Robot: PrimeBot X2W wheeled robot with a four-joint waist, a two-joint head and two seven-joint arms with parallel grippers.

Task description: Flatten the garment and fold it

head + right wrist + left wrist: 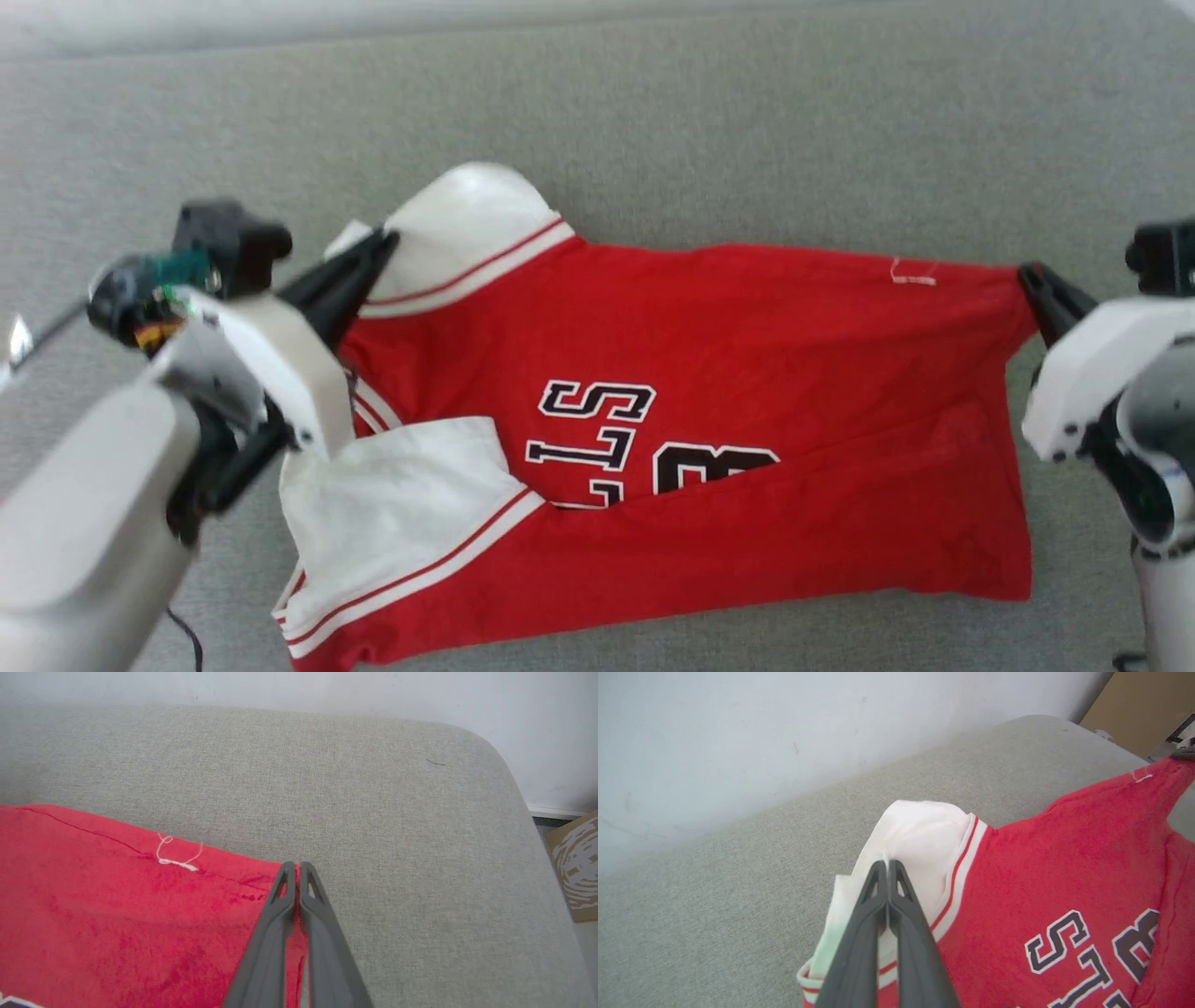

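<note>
A wide grey cushion point(747, 112) stretches out in front of a pale wall point(738, 728). The red T-shirt point(747, 327) lies sideways on the cushion, with its white sleeves toward the robot's left and its hem toward the right. A fold of red cloth half covers the black lettering. The left gripper point(888, 864) has its fingers pressed together on the far white sleeve. The right gripper point(296, 864) pinches the far hem corner, fingers closed on red cloth. A loose white thread point(177, 858) sits near that corner.

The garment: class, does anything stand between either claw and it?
Nothing visible does. The left claw is shut on the garment at a white sleeve, and the right claw is shut on a red corner.
</note>
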